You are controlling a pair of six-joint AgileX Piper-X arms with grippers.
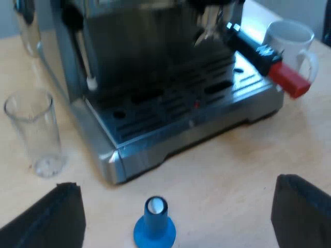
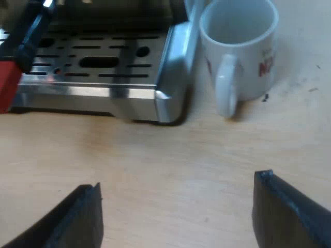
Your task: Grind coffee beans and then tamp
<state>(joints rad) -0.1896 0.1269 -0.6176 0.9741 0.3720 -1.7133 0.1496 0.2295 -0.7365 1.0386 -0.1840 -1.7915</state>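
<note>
The espresso machine (image 1: 170,88) stands on a wooden table, its slotted drip tray (image 2: 98,64) toward me. The metal holder is locked into the machine's front; its dark handle with the red end (image 1: 288,78) juts out over the drip tray's corner, and the red end (image 2: 8,82) shows again at the tray's edge. A blue tamper (image 1: 154,225) stands upright on the table just before the machine, between the fingers of my open left gripper (image 1: 178,219). My right gripper (image 2: 178,214) is open over bare table, short of the tray's corner and the mug.
A clear measuring glass (image 1: 35,133) stands empty on the table beside the machine. A white mug (image 2: 239,49) with red lettering stands by the drip tray's corner, its handle toward me; the mug (image 1: 289,44) also sits beyond the red handle end.
</note>
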